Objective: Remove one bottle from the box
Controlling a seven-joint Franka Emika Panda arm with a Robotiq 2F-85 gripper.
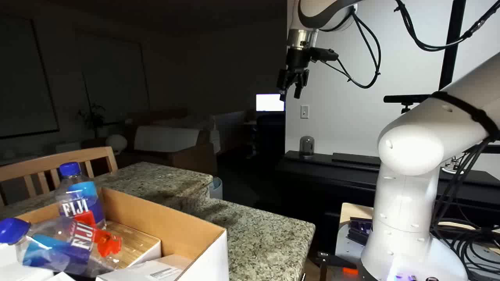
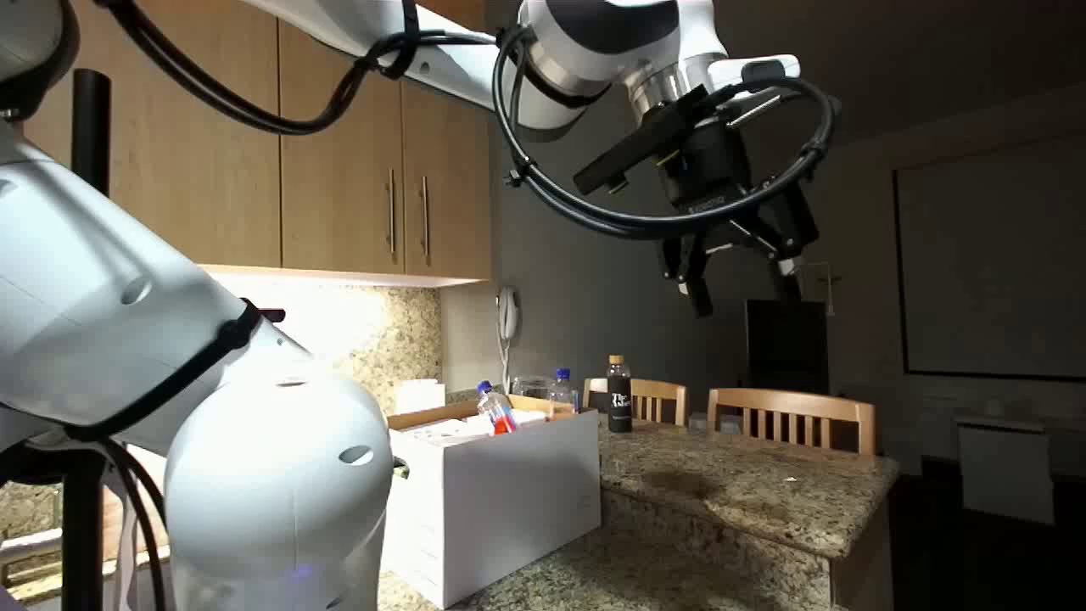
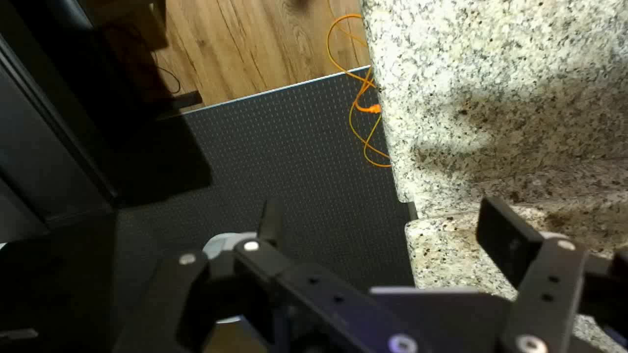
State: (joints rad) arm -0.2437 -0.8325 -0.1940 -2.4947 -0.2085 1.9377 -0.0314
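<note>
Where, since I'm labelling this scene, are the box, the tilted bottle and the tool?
Box (image 2: 519, 501): in an exterior view, on its white wall.
Tilted bottle (image 1: 64, 248): in an exterior view, on its label.
Tool (image 3: 386, 227): in the wrist view, midway between its fingertips.

Speckled granite counter (image 1: 269, 226): cardboard box (image 2: 522, 505) on lower level (image 2: 585, 581); dark tan-capped bottle (image 2: 620, 400) upright on raised ledge (image 2: 814, 513).

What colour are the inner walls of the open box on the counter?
The inner walls of the box are cardboard brown, shown best in an exterior view.
</note>
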